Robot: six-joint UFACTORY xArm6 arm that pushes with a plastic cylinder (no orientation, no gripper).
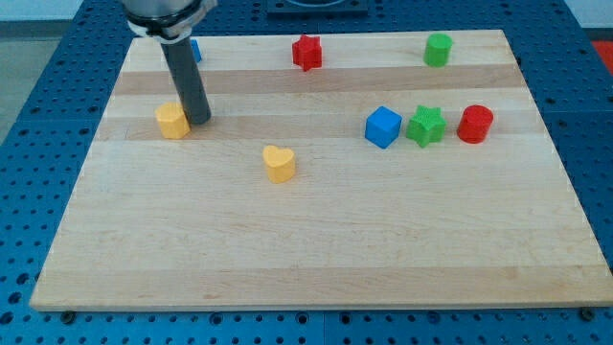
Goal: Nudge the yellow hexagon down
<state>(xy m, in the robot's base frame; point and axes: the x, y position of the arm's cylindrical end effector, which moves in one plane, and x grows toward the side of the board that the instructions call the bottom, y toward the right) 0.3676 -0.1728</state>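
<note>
The pale wooden tabletop [316, 259] fills most of the view, a light-grained board resting on a blue perforated base [594, 125] that shows around its edges. The arm's straight dark rod [184, 81] comes down from the view's top left, and my tip [200, 121] sits on the board just to the right of the yellow hexagon block [172, 121], touching it or very nearly so; I cannot tell which. There is no gripper on this arm, so nothing opens or closes, only the rod end meets the blocks.

The yellow hexagon block lies near the board's left edge, in the upper half of the view. Behind the rod, close to the top edge, a small part of a blue block [195, 50] shows, its shape hidden by the rod.

On the view's right, three blocks stand in a row: a blue cube block [382, 126], a green star block [425, 126] just beside it, and a red cylinder block [475, 125] near the star on the far right.

A yellow heart block [279, 164] lies alone toward the middle, below and to the right of the hexagon and well apart from it.

Along the top edge sit a red star block [306, 52] and, further right, a green cylinder block [438, 49].
</note>
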